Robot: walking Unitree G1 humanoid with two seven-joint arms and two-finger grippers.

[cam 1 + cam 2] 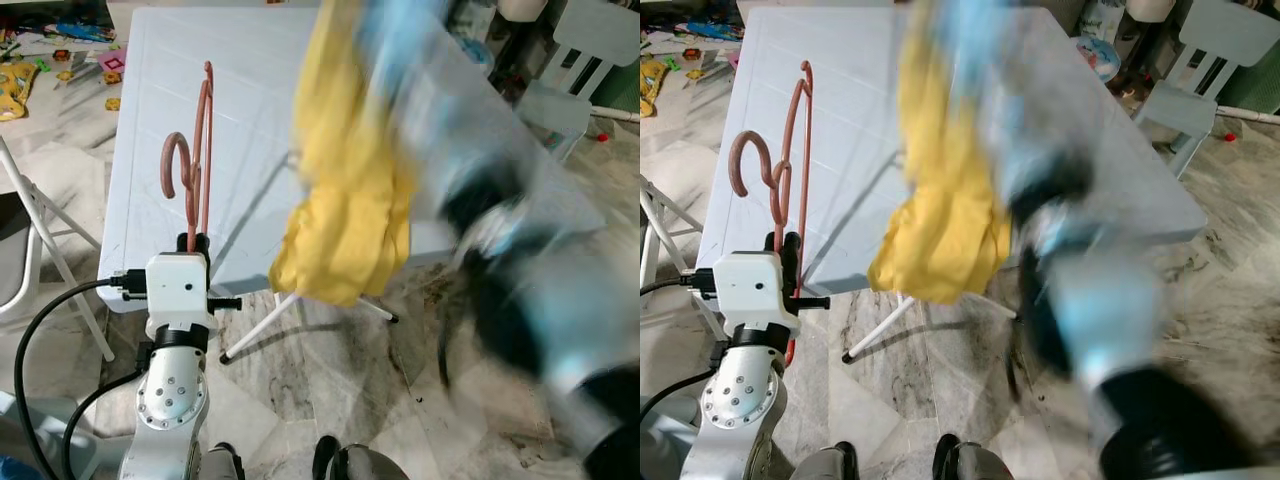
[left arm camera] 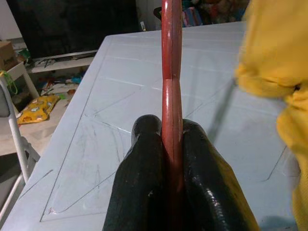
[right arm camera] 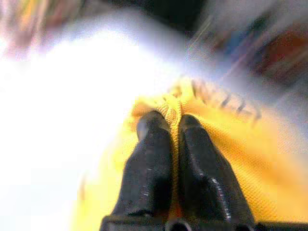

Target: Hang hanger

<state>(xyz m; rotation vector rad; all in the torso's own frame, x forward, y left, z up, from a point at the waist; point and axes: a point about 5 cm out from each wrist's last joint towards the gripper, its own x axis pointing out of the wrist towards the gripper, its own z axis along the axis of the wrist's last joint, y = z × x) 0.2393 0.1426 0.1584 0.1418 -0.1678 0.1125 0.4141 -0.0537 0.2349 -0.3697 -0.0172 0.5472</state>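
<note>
A reddish-brown hanger (image 1: pixel 203 150) stands upright over the near edge of the pale blue table (image 1: pixel 150 100), its hook (image 1: pixel 175 160) curling to my left. My left gripper (image 1: pixel 193 242) is shut on the hanger's lower end. In the left wrist view the two black fingers (image 2: pixel 144 159) clamp the hanger's bar (image 2: pixel 172 48). A yellow cloth (image 1: pixel 350 200) drapes over the near edge of the table to the right of the hanger. My right gripper (image 3: pixel 174 120) is shut on a fold of this yellow cloth (image 3: pixel 231 144). The right arm (image 1: pixel 500 250) is smeared by motion blur.
A white folding chair frame (image 1: pixel 40 240) stands at my left. White legs of a stand (image 1: pixel 260 330) rest on the marble floor below the cloth. A pale chair (image 1: pixel 590 50) is at the far right, and toys (image 1: pixel 30 60) litter the floor at the far left.
</note>
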